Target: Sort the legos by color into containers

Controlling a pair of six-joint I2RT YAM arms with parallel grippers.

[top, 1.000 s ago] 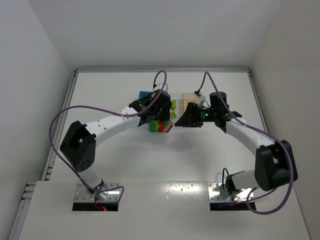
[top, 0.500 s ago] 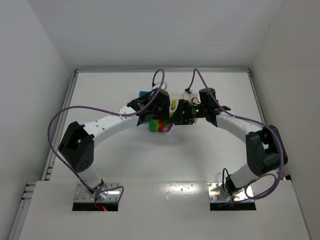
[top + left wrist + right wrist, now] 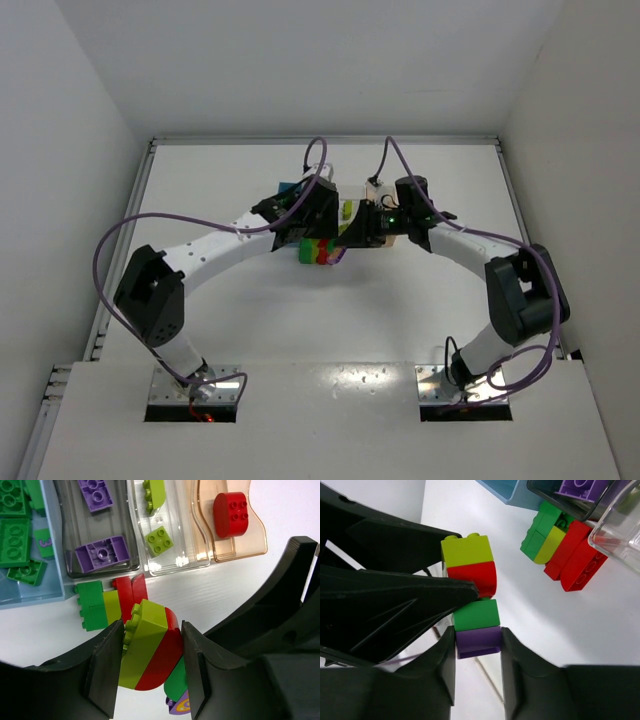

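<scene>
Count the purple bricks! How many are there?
3. Two lie in the dark grey bin, at its far end and near end. The third is the bottom of the stack, pinched by the right gripper. Others may be hidden.

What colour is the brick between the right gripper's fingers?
The brick is purple, clearest in the right wrist view.

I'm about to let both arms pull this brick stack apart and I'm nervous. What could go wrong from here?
1. The right gripper pinches only the purple brick, while the left gripper clamps the stack at its yellow-green and red bricks; the unheld green brick may go with either side or fall.
2. A dropped brick could hit the loose bricks lying against the bins and scatter them.
</scene>
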